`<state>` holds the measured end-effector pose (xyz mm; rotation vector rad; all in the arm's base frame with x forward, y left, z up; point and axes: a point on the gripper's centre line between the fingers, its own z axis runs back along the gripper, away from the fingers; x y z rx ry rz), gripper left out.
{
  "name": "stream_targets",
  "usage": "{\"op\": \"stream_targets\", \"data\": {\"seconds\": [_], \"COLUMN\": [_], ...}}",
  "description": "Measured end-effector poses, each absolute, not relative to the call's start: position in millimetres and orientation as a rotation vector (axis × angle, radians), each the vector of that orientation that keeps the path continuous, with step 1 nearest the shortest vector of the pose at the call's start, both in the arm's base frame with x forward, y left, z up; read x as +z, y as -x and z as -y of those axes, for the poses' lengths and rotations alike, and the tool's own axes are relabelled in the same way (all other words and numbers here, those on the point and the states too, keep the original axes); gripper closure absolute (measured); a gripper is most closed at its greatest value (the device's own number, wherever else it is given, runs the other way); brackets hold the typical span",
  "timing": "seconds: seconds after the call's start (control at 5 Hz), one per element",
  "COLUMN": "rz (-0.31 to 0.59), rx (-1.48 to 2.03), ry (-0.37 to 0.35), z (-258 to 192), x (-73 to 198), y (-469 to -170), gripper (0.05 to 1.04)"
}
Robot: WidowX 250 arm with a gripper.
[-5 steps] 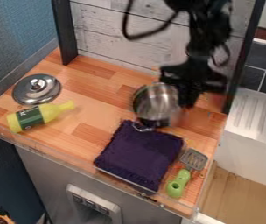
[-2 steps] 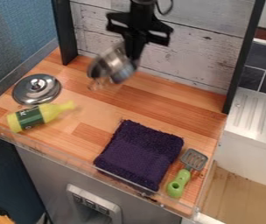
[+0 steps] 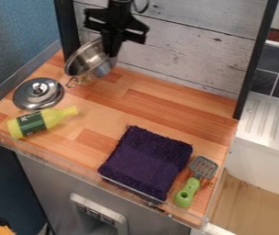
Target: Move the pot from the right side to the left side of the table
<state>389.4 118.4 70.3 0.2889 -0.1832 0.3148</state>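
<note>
The black two-finger claw has swung leftward with the shiny steel pot since the earlier frames, from beyond the towel, across the back of the counter, to its far left part. The claw grasps the pot by its right-hand side; the pot hangs tilted, its loop handle pointing toward the lid. So the crossing looks nearly done, and what is left is probably levelling, lowering and letting go, though whether the pot's underside touches the wood I cannot tell. Nearest, a clear low guard runs along the front edge. The green-handled spatula with a grey slotted head and the folded dark purple towel lie where they were, well out of the pot's way. The yellow plastic bottle with a dark green label lies on its side just in front of the round silver lid with a knob, both unmoved. The lid is the likeliest thing to be knocked, as the handle comes down near its right side. Farther back, the black upright post and pale plank wall bound the space; a slight shift right and forward would probably give the pot safer room to settle.
</note>
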Motion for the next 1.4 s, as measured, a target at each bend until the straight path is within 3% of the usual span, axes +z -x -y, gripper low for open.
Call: {"op": "stream_targets", "data": {"seconds": [0.6,0.8,1.2,1.4], "rz": [0.132,0.105,0.089,0.115], "rx": [0.337,0.357,0.331,0.324], "ry": [-0.317,-0.325,-0.321,-0.307], "z": [-137.2,-137.3,-126.0,-119.3], "x": [44.9,40.1,30.2,39.5], "y": [-383.7,-379.9,-374.6,-373.9], "gripper": [1.006,0.851,0.267,0.072]}}
